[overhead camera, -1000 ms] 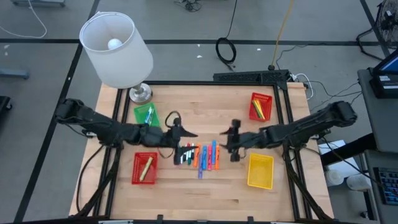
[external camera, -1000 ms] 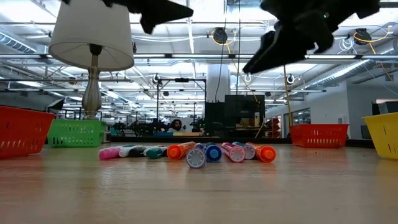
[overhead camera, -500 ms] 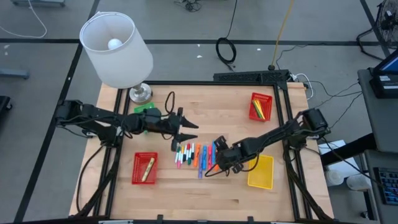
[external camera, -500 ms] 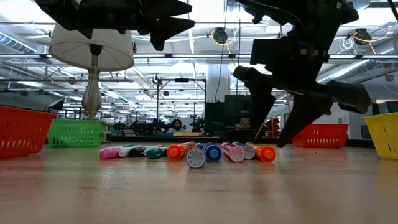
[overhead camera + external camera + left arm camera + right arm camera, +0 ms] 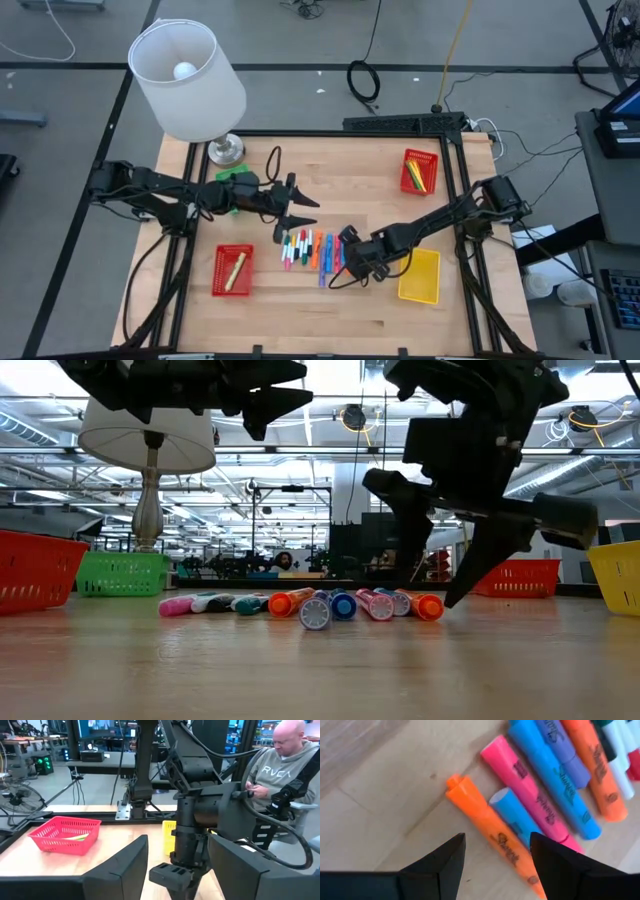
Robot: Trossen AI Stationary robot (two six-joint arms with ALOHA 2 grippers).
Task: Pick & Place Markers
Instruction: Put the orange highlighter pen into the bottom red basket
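Orange is the colour of the marker (image 5: 492,836) that lies between the two dark fingers of the right gripper (image 5: 352,262) in the right wrist view, at the lower middle of that frame. The fingers stand apart on both sides of it and do not touch it, so nothing is held yet; I judge the gripper is low over the table to take this pen, because it is the outer one of the row and has free wood on one side.

The other markers (image 5: 314,250) lie side by side in the middle of the high view, just left of the right gripper. In the low view their caps (image 5: 315,605) form one line across the centre.

The left gripper (image 5: 300,212) hangs above the upper left end of the row, fingers open and empty, probably waiting so the arms do not meet. A yellow basket (image 5: 419,276) stands just right of the right gripper, a short way for a drop.
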